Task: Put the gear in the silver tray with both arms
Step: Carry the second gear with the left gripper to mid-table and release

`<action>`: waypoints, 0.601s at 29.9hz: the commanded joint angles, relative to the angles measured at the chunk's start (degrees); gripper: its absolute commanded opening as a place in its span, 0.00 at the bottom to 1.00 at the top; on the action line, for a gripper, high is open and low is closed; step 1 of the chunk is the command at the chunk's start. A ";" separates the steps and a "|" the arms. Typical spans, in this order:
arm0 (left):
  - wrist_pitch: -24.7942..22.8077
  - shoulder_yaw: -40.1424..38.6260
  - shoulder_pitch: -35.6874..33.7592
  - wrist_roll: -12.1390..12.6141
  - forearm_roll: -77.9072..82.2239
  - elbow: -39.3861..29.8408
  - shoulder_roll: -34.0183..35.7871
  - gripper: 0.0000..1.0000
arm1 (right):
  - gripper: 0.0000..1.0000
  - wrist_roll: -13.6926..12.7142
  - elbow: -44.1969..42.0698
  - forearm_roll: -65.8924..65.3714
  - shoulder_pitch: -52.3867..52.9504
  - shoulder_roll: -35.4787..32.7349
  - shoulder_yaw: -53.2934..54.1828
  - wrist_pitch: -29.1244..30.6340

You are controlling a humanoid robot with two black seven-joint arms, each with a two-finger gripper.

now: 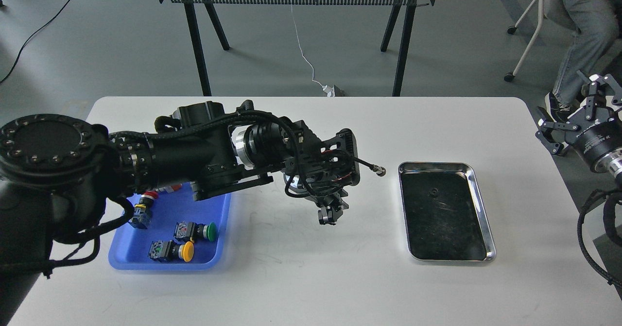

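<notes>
Spanning most of the view, the white table [301,277] has rounded far corners, and wide bare stretches lie along its near edge and between its two trays. The left arm [194,151] reaches in from the left edge across the table's left half, its bulky body overhanging the far rim of the blue plastic tray [146,260]. Its left gripper [331,213] points down over bare table between the two trays, well apart from either; it is dark and seen end-on, with the fingers nearly closed, and I cannot tell whether they hold anything.

The right arm [602,151] stays off the table past its right edge, and its right gripper [578,105] hangs there with fingers spread wide and holding nothing.

The silver tray [481,204] lies flat on the table's right half, long side running near to far, with clear table all round its raised rim. A tiny dark speck [432,193] sits on its scratched bottom toward the far end; what it is cannot be told.

In the blue plastic tray lie push-button switches: one with a green cap [210,231], one yellow [186,251], one red [148,196] partly under the arm.
</notes>
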 commanded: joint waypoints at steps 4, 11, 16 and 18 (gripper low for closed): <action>0.00 4.48 0.60 0.00 0.00 -0.51 0.00 0.12 | 0.97 0.00 0.05 -0.01 -0.12 0.00 0.08 0.00; 0.00 4.93 2.44 0.00 0.00 -0.51 0.00 0.14 | 0.97 0.00 -0.04 -0.01 -0.21 0.09 0.08 0.00; 0.00 4.84 2.97 0.00 0.00 -0.51 0.00 0.18 | 0.97 0.00 -0.04 -0.01 -0.30 0.18 -0.01 0.00; 0.00 4.84 2.97 0.00 0.00 -0.51 0.00 0.19 | 0.97 0.00 -0.04 -0.01 -0.47 0.18 -0.01 0.00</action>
